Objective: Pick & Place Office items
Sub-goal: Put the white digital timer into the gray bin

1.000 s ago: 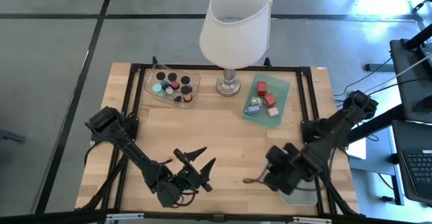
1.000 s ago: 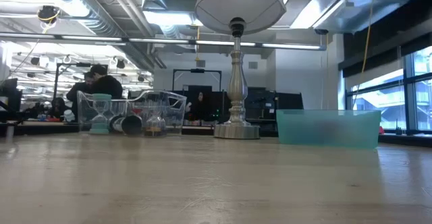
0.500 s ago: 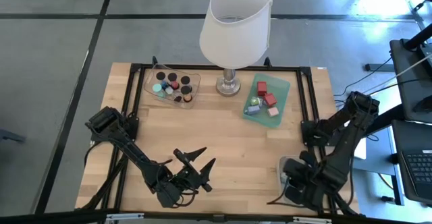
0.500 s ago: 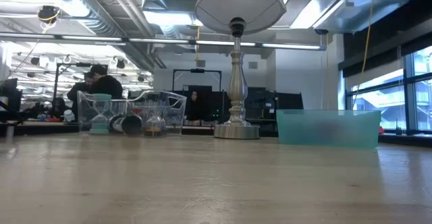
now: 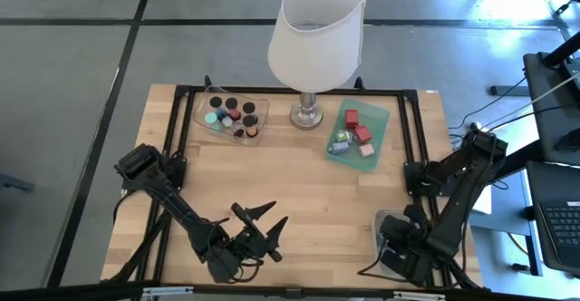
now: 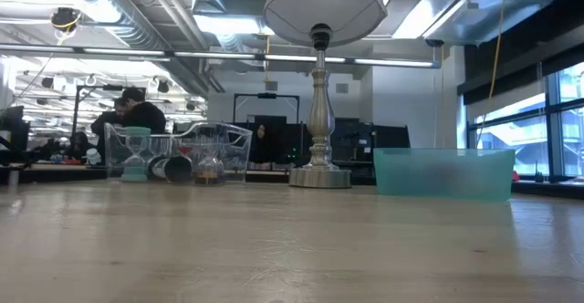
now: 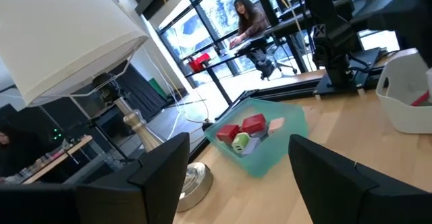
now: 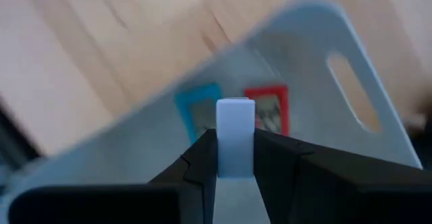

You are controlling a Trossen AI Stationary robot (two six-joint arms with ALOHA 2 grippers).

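Right fingers (image 8: 235, 158) clamped on lavender block (image 8: 235, 133); tag (image 8: 266, 110) writing probably illegible.

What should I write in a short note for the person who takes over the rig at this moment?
Right pincer: shut on a small lavender block, held over the white bin at the table's near right corner.
Left pincer: open, empty, waiting at the near left of the table.
Done: a teal tag and a red tag lie flat in the white bin.
Left: release the lavender block into the bin. Round caps and small pieces remain in the clear tray; red and pale blocks remain in the green tray, both beside the lamp.
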